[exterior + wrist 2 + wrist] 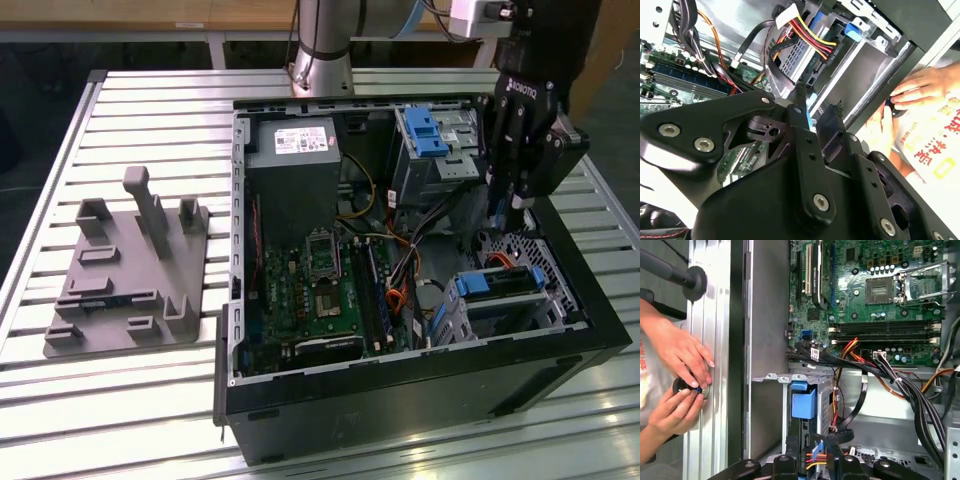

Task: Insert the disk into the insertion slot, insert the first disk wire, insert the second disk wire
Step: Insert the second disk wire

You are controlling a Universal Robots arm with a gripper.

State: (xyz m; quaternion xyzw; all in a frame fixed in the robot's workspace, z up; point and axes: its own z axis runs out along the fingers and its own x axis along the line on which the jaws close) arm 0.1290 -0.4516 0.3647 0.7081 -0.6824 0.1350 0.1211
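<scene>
**Jaws part open, disk seated in its slot**

Jaws, black and nearest the lens in both wrist views, were part open and hung over the open case [400,395]. Below them the disk [495,284] lay in the slot [505,318], at the exterior view's right end of the case, so the first step looked done. Neither wire could be seen plugged in; I judged both not yet fitted, with neither in hand. The case lay on a slatted metal counter [150,110], a grey fixture [125,270] near it at the exterior view's left. In the first wrist view a person's hands [682,385] worked a small dark part just outside the case wall.
</scene>
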